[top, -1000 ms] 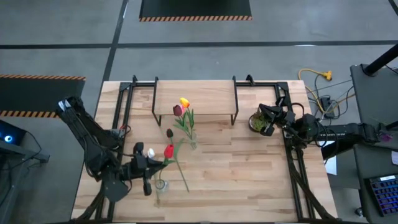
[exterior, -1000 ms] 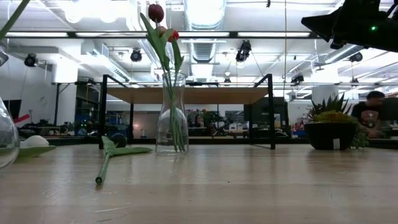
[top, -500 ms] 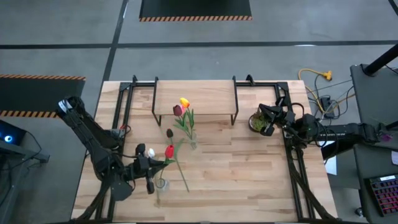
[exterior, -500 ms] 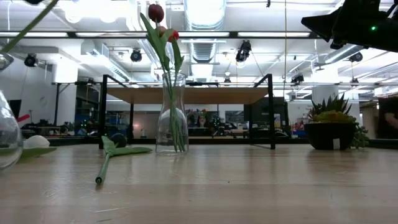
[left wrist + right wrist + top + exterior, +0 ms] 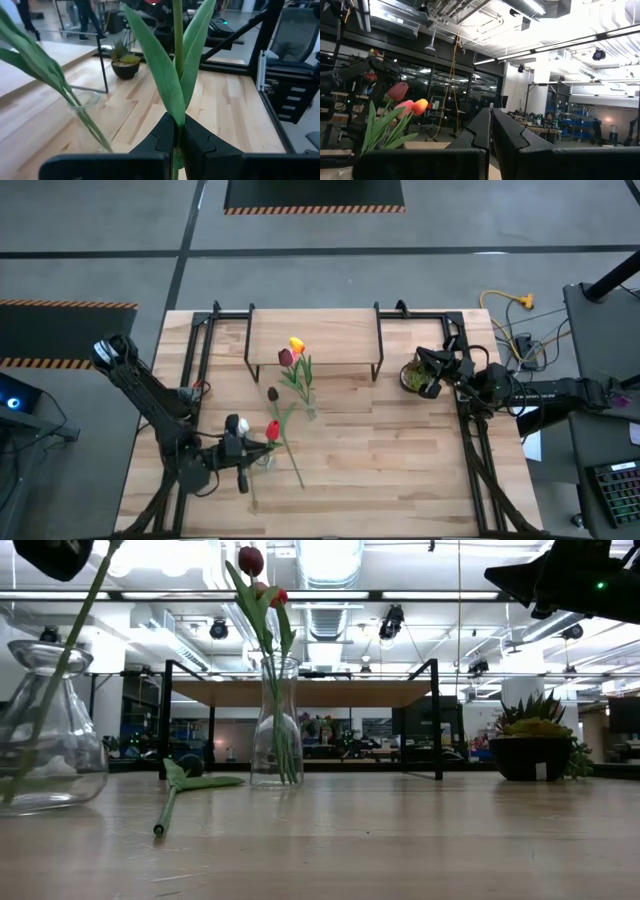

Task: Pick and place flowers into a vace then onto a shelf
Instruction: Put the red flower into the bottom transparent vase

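- Flowers with long thin green stems: one red-headed tulip [image 5: 272, 430] is gripped by the left gripper [image 5: 247, 452] over the near-left part of the large wooden table [image 5: 400, 450].
- The left arm reaches low from the table's left edge toward the middle; its fingers [image 5: 165, 137] are pressed together on the green stem, as the left wrist view shows.
- This stem runs steeply, head up, and its lower end goes down into a round clear glass vase [image 5: 52, 755] standing at the near left.
- A tall clear glass vase [image 5: 309, 406] near the centre holds maroon, pink and orange-yellow tulips [image 5: 291, 355], stems upright.
- One dark-headed tulip [image 5: 185, 785] lies flat on the table, between the two vases.
- The low light-wood shelf on black metal legs [image 5: 312, 335] stands at the far edge.
- The right gripper [image 5: 428, 372], closed and holding nothing, waits above the small spiky green potted plant [image 5: 412, 375].
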`<state>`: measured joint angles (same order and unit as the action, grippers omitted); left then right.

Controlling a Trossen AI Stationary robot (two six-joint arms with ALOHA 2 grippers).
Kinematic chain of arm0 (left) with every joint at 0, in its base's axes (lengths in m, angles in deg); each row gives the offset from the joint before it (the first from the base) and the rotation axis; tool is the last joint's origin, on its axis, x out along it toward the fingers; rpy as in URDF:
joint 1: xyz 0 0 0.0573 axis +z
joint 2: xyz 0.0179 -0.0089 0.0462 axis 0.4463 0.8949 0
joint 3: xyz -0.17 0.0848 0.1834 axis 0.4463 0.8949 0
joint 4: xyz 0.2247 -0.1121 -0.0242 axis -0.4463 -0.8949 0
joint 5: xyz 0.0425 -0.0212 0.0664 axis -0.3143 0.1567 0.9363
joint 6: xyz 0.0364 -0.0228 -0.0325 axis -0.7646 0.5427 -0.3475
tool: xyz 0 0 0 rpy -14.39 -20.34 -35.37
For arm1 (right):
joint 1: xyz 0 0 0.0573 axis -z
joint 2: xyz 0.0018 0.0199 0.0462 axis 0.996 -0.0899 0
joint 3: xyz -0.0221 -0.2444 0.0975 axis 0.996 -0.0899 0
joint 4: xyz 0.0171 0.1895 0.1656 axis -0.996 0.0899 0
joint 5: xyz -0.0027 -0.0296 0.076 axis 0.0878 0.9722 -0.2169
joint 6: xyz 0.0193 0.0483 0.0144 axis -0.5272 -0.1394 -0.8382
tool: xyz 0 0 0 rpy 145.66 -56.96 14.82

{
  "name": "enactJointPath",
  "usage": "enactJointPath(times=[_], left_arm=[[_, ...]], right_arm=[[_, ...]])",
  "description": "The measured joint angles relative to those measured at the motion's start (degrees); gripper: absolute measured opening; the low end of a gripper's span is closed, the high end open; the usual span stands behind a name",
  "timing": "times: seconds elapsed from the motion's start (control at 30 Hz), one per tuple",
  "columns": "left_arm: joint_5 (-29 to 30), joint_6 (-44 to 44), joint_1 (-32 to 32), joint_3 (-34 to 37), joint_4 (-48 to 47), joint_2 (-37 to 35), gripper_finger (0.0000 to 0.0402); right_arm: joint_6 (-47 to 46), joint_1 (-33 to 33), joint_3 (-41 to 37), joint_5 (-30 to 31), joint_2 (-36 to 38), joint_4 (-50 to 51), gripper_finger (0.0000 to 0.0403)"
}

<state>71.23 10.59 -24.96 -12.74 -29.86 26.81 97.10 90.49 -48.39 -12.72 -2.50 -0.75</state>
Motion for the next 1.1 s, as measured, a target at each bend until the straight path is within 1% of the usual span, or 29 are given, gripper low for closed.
enactJointPath(times=[0.27, 0.43, 0.6, 0.67, 0.8, 1.1], left_arm=[[2.79, -2.52, 0.14, 3.24, 3.6, 0.0, 0.0], [2.6, -5.02, 0.14, 2.48, 4.41, 0.0, 0.0], [1.19, -5.18, 0.14, 1.88, 4.46, 0.0, 0.0001], [1.19, -5.14, 0.14, 1.88, 4.46, 0.0, 0.0008], [1.22, -5.16, 0.14, 1.88, 4.41, -0.35, 0.0039], [1.2, -5.3, 0.0, 1.88, 4.41, -2.11, 0.0158]], right_arm=[[0.0, 0.0, 0.0, 0.0, 0.0, 0.02, 0.0008], [0.0, 0.01, 0.0, 0.0, 0.0, 0.02, 0.0008], [0.0, 0.0, 0.0, 0.0, 0.0, 0.0, 0.0009], [0.0, 0.0, 0.0, 0.0, 0.0, 0.0, 0.0008], [-0.02, 0.0, 0.0, 0.0, 0.01, 0.0, 0.0009], [-0.02, 0.0, 0.0, -0.01, 0.0, -0.07, 0.0009]])
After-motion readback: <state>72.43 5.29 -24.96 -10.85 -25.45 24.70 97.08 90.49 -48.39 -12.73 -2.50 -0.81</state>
